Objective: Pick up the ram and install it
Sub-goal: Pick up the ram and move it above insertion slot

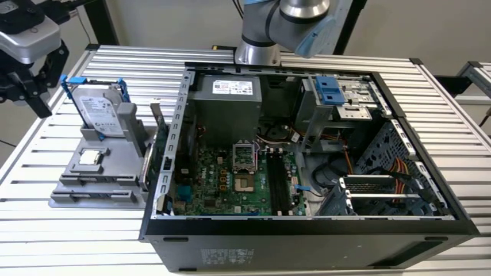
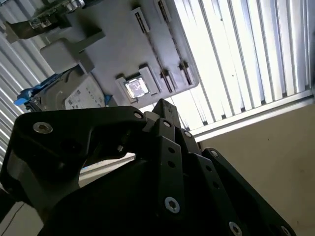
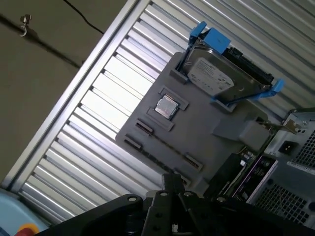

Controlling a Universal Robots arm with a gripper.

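My gripper [image 1: 37,104] hangs above the table's corner at the exterior view's left, up and away from the grey holder [image 1: 77,192]. In both wrist views its black fingertips [image 3: 173,181] [image 2: 162,108] come together, with nothing between them. Two dark, narrow strips, which I take for the ram [image 1: 147,164], stand on edge in the two long slots at the holder's front. They look like dark slanted strips [image 3: 227,171] in the first wrist view. The memory slots [image 1: 277,185] lie on the motherboard inside the case.
On the holder stand a silver hard drive in a blue frame [image 1: 100,112] and a small square chip [image 1: 92,156]. A card's metal bracket [image 1: 157,115] rises beside the case wall. The arm's base [image 1: 261,34] is behind the case. The slatted table [image 1: 61,241] lies around it.
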